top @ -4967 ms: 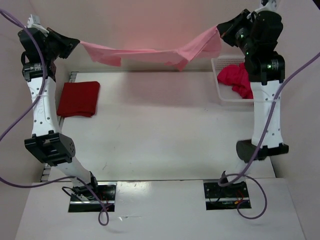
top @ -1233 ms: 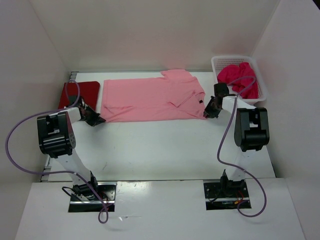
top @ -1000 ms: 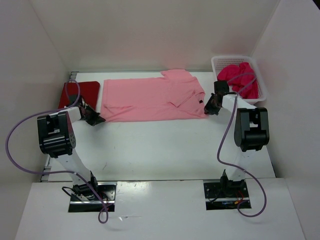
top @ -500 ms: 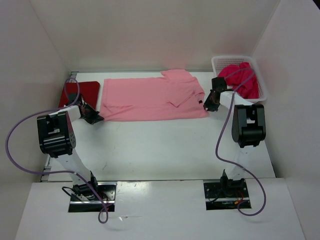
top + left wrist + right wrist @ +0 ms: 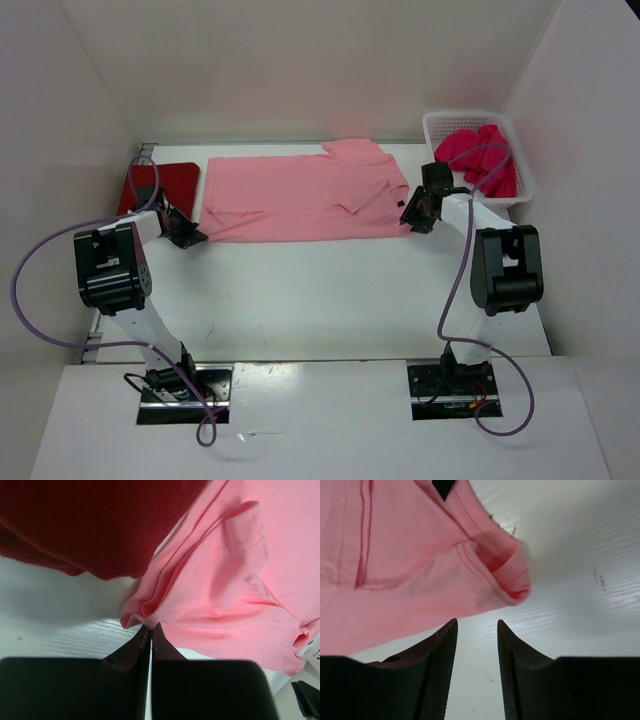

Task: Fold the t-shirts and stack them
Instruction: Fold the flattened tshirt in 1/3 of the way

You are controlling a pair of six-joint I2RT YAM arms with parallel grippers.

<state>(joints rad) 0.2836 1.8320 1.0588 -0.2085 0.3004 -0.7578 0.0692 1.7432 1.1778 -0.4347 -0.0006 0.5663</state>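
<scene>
The light pink t-shirt point(image 5: 300, 195) lies spread flat across the back of the table. Its left corner bunches up at the tips of my left gripper point(image 5: 190, 238), which is shut on that corner point(image 5: 142, 620). In the right wrist view my right gripper point(image 5: 476, 622) stands open. The shirt's right corner point(image 5: 512, 587) lies loose on the table just past its fingertips. The dark red t-shirt point(image 5: 160, 188) sits folded at the far left, seen up close in the left wrist view point(image 5: 90, 525). The magenta t-shirt point(image 5: 480, 158) is crumpled in the basket.
A white mesh basket point(image 5: 475, 117) stands at the back right corner, close behind the right gripper. Walls enclose the table on the left, back and right. Bare white tabletop point(image 5: 320, 290) stretches in front of the shirt.
The shirt, stretched in the air five seconds ago, now lies flat. Within the last second my right gripper opened and let its corner go. The left gripper has stayed shut.
</scene>
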